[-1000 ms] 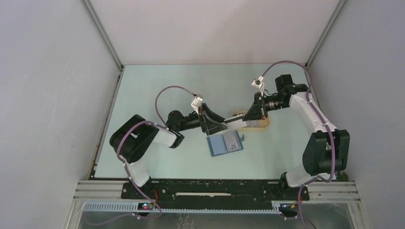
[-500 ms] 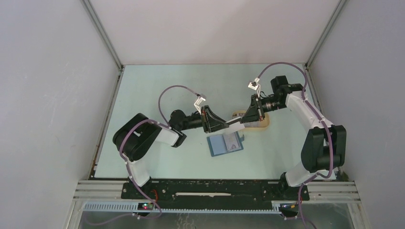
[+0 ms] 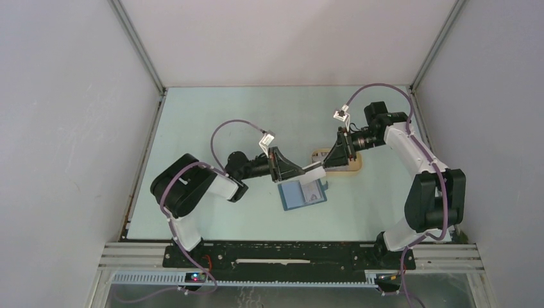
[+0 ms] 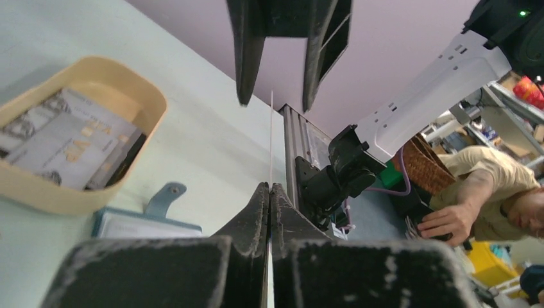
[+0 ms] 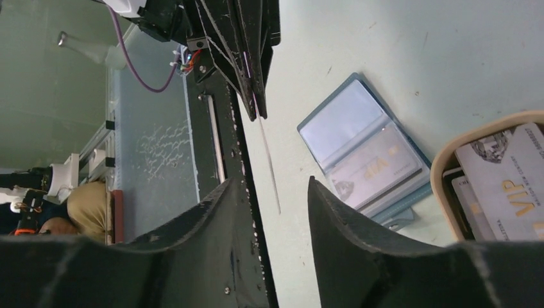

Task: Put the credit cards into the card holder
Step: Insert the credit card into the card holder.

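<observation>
Left wrist view | pinching credit card (image 4: 271,147) edge-on in fully closed left claw (image 4: 270,189) | straddling it untouched with half-open right claw (image 4: 276,102) | seemingly handing over toward card holder (image 5: 359,147)

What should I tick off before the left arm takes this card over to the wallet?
1. Left gripper shut on the credit card: ok.
2. Right gripper open, neither jaw touching the card: ok.
3. Card free to swing off sideways: not ok, its far end sits between the right jaws.
4. Card holder lying open, pockets up: ok.
5. A free pocket: ok, one holds a card, the other looks empty.
6. Which face of the held card is up: cannot tell, it shows edge-on.
</observation>
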You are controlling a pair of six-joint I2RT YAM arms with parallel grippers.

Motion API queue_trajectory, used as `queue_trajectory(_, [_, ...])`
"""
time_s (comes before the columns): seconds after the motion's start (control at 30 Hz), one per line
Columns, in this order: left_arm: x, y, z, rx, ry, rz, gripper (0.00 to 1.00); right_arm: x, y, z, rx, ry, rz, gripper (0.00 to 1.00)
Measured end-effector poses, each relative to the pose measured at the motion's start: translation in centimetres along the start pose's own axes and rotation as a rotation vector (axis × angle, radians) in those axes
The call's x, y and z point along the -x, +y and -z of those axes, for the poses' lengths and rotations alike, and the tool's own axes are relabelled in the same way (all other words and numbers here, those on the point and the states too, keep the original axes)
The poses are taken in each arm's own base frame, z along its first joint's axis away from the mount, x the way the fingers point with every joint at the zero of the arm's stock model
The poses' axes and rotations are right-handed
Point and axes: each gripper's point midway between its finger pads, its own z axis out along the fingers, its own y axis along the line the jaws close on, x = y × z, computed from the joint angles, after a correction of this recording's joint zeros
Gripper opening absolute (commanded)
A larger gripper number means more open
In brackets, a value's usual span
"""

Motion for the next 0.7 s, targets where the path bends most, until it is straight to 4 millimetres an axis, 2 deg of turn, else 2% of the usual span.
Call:
queue_trajectory(0.2, [-3.0,0.8,3.0,0.131,-0.014,0.110,0.00,0.4,0.1,1.3,-0.056,-0.017,0.044,0.59])
queue_trajectory(0.4, [-3.8,0.3,6.0,0.260,-0.101,0.154,0.00,1.3,0.6,2.4,-0.115,-0.038,0.120,0.59])
queue_trajectory(0.53, [-3.9,-0.7,7.2,0.324,-0.169,0.163,0.00,1.1,0.7,1.7,-0.111,-0.016,0.142,0.59])
queue_trajectory(0.7, [-3.6,-0.6,7.9,0.483,-0.278,0.179,0.00,0.2,1.1,0.1,-0.085,0.028,0.164,0.59])
